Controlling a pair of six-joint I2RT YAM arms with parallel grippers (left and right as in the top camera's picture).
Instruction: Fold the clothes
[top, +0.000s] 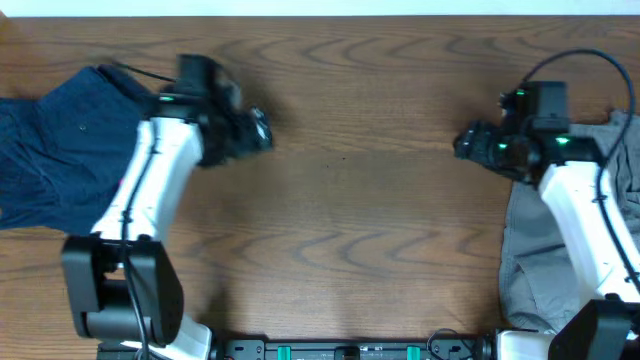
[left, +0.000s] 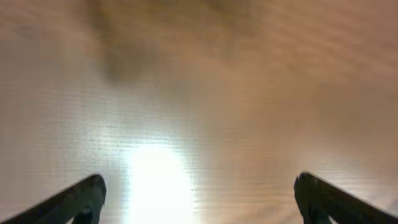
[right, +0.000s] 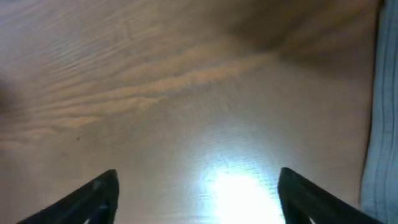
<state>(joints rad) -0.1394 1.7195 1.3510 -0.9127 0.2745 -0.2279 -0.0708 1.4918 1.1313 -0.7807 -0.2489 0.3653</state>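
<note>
My left gripper (left: 199, 186) has its fingers spread wide, one at each lower corner of the wrist view, with only bare wood between them; it holds nothing. The right gripper (right: 198, 180) stands much the same, fingers well apart over the table (top: 360, 200) with lamp glare between them, and it grips nothing either.

From overhead, both grippers point inward toward the middle of the table, well apart from each other, left one left of centre and right one right of centre, both in the far half.

The dark navy shorts (top: 55, 150) lie in a rumpled heap at the far left, partly under my left arm, running off the left edge. The light grey shorts (top: 525, 260) lie along the right side beneath my right arm, reaching toward the near edge; a strip of their cloth shows at the right border of the right wrist view. The left wrist view is blurred, and I can't tell what the dark smudge at its top is.
</note>
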